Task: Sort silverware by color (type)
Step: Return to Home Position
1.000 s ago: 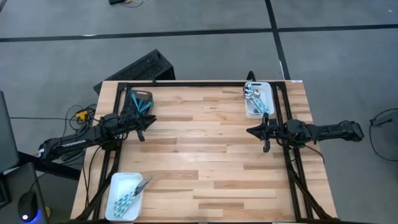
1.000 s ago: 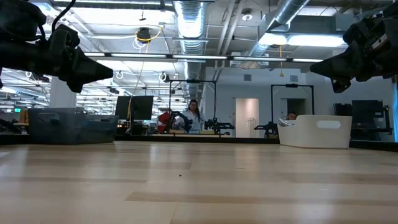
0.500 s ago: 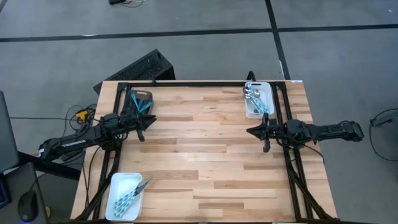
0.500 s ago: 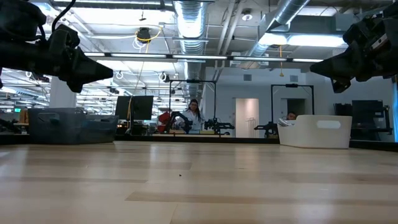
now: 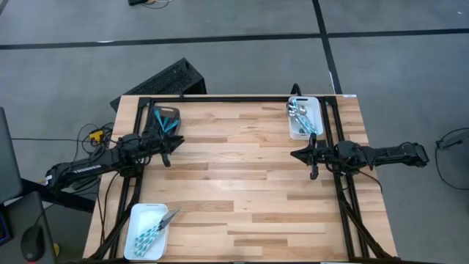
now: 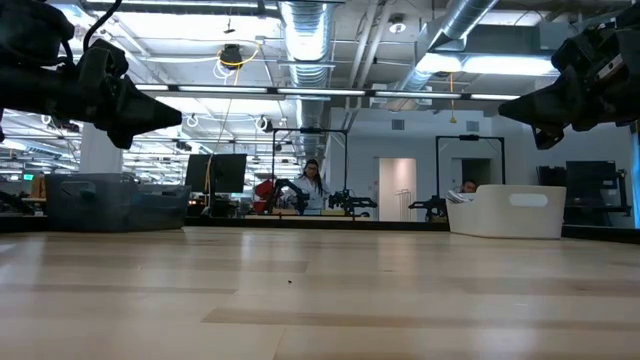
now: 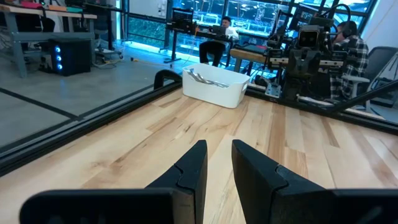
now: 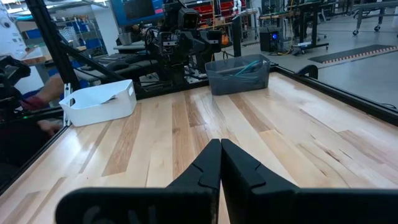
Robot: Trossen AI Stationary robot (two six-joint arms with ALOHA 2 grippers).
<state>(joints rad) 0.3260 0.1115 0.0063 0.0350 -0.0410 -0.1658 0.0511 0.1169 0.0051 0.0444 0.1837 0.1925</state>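
Silverware status? Where's it sitting, and how many trays? (guest)

Me: Everything I can spot on my overhead feed is in trays on the table. Three trays: two white, one dark grey. The lower-left white tray has a bunch of teal handles plus one silvery piece poking over its rim. The upper-right white tray has shiny heads and at least one teal handle. The dark grey tray, upper left, shows a few teal handles. Can't count single pieces, they overlap too much.

Guest: And the two arms?

Me: Both hang above the wood. The left gripper is just beside the dark grey tray, its fingers parted a little with bare table showing through the gap. The right gripper is near the upper-right white tray, fingers pressed together on nothing.
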